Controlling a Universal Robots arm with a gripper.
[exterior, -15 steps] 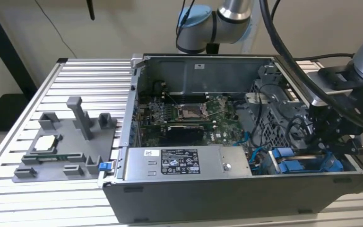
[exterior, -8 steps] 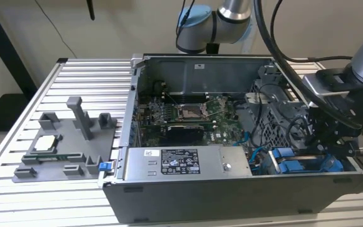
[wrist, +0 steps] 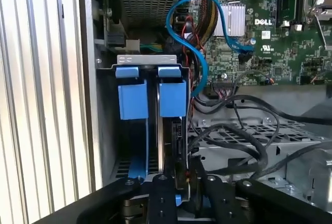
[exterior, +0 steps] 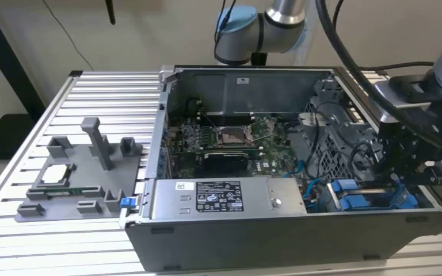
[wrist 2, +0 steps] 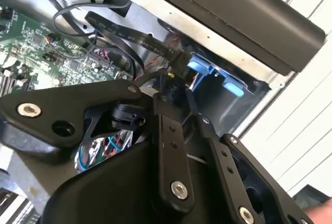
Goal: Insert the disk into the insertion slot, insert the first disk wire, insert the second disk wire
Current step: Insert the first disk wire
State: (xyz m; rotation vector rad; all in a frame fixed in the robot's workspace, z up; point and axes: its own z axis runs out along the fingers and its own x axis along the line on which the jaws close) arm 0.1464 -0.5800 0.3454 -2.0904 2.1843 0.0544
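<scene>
Black two-fingered claw [wrist: 184, 185], foremost in both wrist views: fingers [wrist 2: 171, 141] drawn close upon what appears to be a small black wire plug [wrist 2: 168, 81]; judged gripping it, not empty. In the exterior view the claw hangs inside the near corner of an open black computer case [exterior: 282, 244], at the exterior view's right.

Silver-grey rectangular disk [wrist: 171, 102] in its bright blue plastic carrier frame: seated on edge in its slot, directly ahead of the claw. Its long axis runs straight away from the fingertips, so plug and drive edge lie in line; whether they touch cannot be told.

Second blue carrier [wrist: 132, 99]: just beside the disk, parallel.

Bright blue round cable [wrist: 188, 37]: loops beyond the carriers, beside the green circuit board [wrist: 270, 32].

Silver labelled power-supply box [exterior: 221, 198]: along the case's near wall.

Slatted aluminium surface [exterior: 90, 98]: bears the case and a grey plastic fixture [exterior: 83, 172].
</scene>
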